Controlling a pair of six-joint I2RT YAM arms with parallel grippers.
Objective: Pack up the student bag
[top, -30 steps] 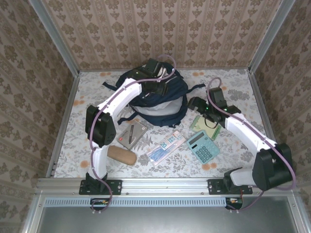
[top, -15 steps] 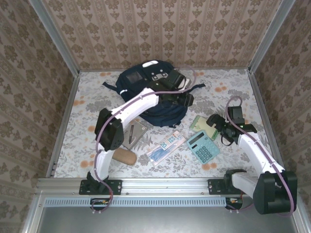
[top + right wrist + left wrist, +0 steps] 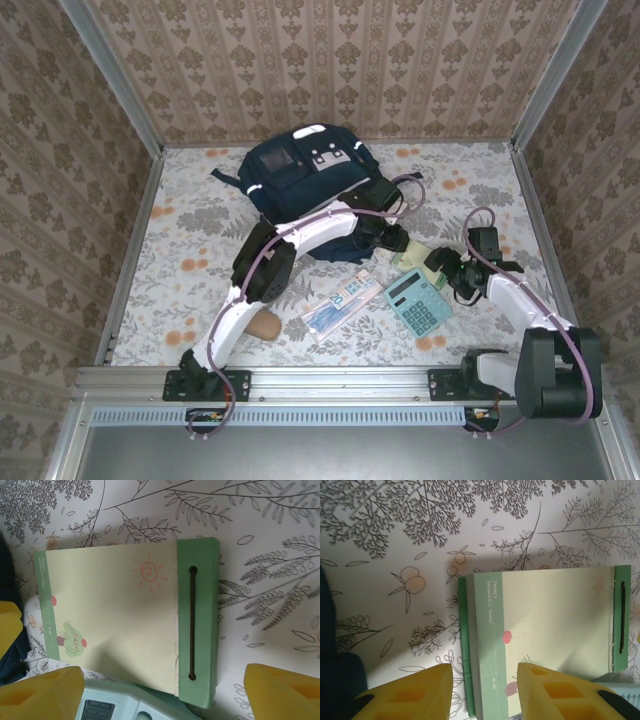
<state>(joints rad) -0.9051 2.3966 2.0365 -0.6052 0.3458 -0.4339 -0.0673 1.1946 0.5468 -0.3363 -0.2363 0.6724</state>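
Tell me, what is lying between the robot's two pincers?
A pale green notepad with a little sun drawn on it lies flat on the table between the left pincer and the right pincer. The top view shows that.

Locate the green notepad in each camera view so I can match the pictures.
Top external: green notepad right of centre, just beyond the calculator.
Left wrist: green notepad centre-right, binding strip at the right edge.
Right wrist: green notepad central, binding strip on its right.
Shared landmark: the pale blue calculator overlapping the notepad's near corner, seen at bottom right in the left wrist view.
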